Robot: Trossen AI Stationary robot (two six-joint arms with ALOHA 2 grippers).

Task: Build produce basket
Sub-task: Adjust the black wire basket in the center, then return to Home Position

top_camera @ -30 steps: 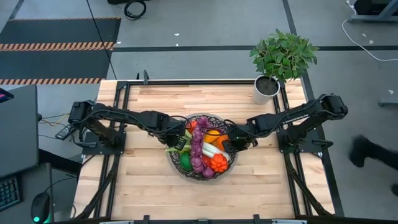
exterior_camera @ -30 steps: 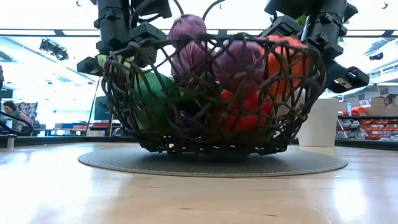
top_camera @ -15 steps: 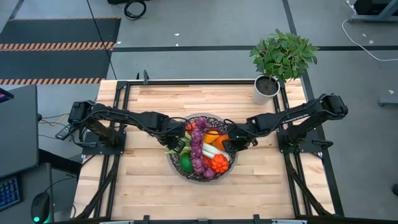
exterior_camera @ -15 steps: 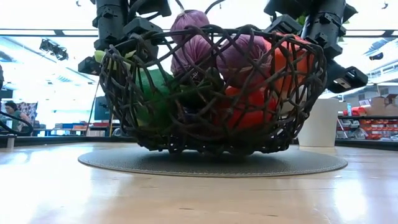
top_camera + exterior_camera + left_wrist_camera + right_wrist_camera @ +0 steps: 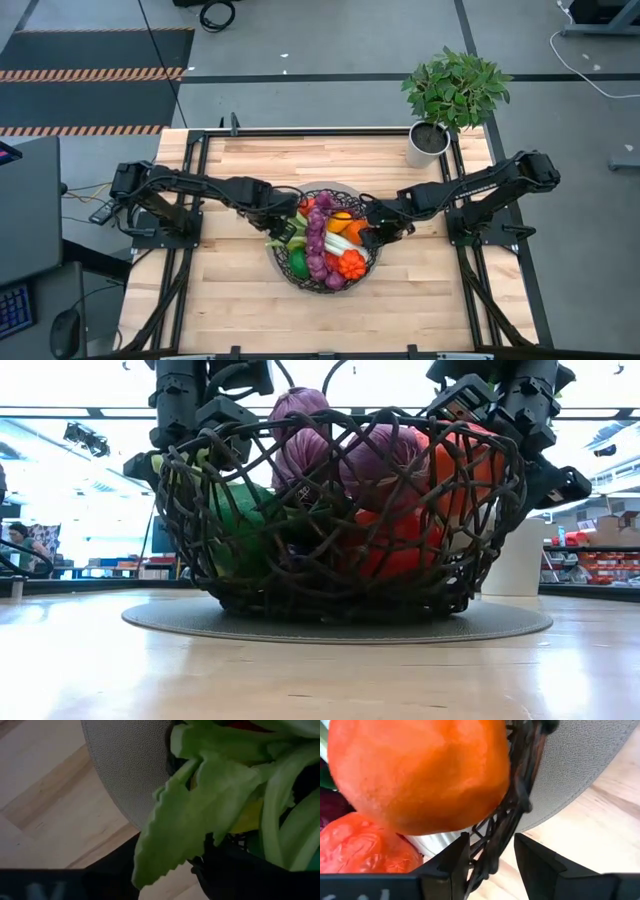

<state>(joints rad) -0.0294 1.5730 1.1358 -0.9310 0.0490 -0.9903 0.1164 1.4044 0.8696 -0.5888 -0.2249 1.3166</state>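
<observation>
Basket spotters: where's it sitting, and what's in it? (mesh_fan)

Middle of the wooden table, on its pale round base. It's loaded: purple onion string down the centre, leek beside that, orange pepper on the right side, green pepper on the left. All of it is inside the wire. (tabletop_tom)

And the arms? (mesh_fan)

One on each side of the bowl. The right gripper is at the right-hand rim. In its wrist view the two fingers stand apart with a strand of the rim mesh between them. There's a clear gap on one side, so it straddles the wire without clamping it. A big orange piece sits just inside the wall there. (tabletop_tom)

Left one? (mesh_fan)

The left gripper is at the left-hand rim, high on the wall in the low view. Its own camera is mostly filled by green leafy bits, and it's parted, but honestly I can't tell if it has hold of anything. (tabletop_tom)

Anything else around? (mesh_fan)

A potted plant at the far right corner, well apart from the bowl. (tabletop_tom)
</observation>
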